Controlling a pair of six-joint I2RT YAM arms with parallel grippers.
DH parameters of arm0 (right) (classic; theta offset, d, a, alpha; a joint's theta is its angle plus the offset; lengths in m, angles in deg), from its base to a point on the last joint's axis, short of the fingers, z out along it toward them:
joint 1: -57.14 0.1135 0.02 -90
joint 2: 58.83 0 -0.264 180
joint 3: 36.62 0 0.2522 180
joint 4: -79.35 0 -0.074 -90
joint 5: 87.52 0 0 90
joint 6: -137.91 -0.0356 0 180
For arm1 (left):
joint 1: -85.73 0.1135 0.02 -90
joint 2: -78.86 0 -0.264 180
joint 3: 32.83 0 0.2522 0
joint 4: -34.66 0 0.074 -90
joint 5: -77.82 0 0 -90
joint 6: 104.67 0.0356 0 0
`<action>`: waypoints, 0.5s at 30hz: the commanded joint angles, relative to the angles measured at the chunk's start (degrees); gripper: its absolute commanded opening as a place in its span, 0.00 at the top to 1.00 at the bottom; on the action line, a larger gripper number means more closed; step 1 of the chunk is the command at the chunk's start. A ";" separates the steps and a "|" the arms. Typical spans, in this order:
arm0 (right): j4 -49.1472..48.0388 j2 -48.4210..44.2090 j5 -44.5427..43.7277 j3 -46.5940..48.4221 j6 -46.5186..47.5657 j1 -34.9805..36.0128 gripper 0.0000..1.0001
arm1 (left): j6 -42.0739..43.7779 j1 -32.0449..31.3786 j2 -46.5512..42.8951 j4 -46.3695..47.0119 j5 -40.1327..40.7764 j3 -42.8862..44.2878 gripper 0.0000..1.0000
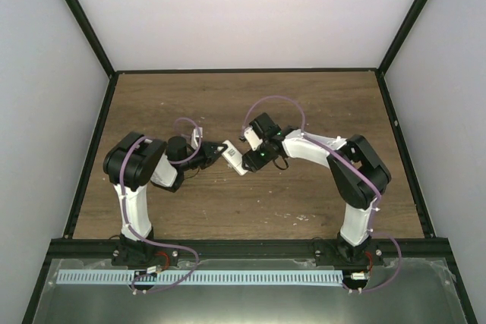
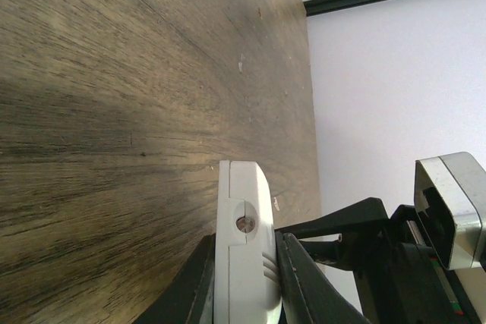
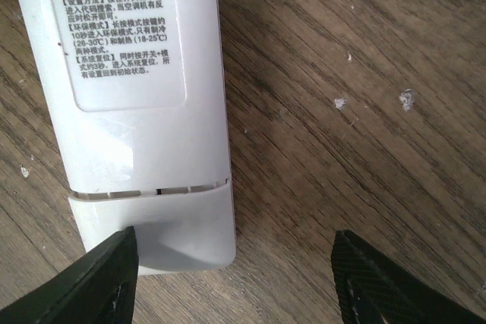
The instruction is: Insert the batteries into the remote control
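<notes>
Left claw (image 2: pixel 245 242) is closed on the remote control (image 3: pixel 197 149), pinching it edge-on across its thin sides above the surface (image 3: pixel 364 149). Right claw (image 3: pixel 231 282) is open at the remote's end, one finger beside the corner of the battery cover (image 3: pixel 167 233), the other well off to the side. The cover looks shut, with its seam visible. No batteries are in view. Risks: the pinch is narrow, so a push on the cover may pivot or slip the remote. The off-centre jaws may also catch the body instead of the cover.
</notes>
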 commanded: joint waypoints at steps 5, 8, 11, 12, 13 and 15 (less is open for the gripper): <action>-1.13 3.03 -1.60 1.90 -0.70 -0.11 0.38 | 1.03 -0.13 0.99 0.78 -0.04 0.49 1.00; -1.78 3.36 -1.24 1.55 -0.80 -0.11 0.39 | 0.85 -0.15 0.91 0.77 0.10 0.53 1.00; -2.48 3.90 -0.77 1.46 -1.10 -0.11 0.40 | 0.83 -0.21 0.95 0.85 0.22 0.48 1.00; -2.61 4.09 -0.73 1.40 -1.16 -0.11 0.41 | 0.77 -0.16 0.91 0.90 0.23 0.51 1.00; -2.82 4.32 -0.66 1.43 -1.24 -0.11 0.42 | 0.70 -0.17 0.98 0.99 0.23 0.50 1.00; -3.23 4.81 -0.40 1.46 -1.40 -0.12 0.45 | 0.51 -0.21 0.99 1.30 0.23 0.48 1.00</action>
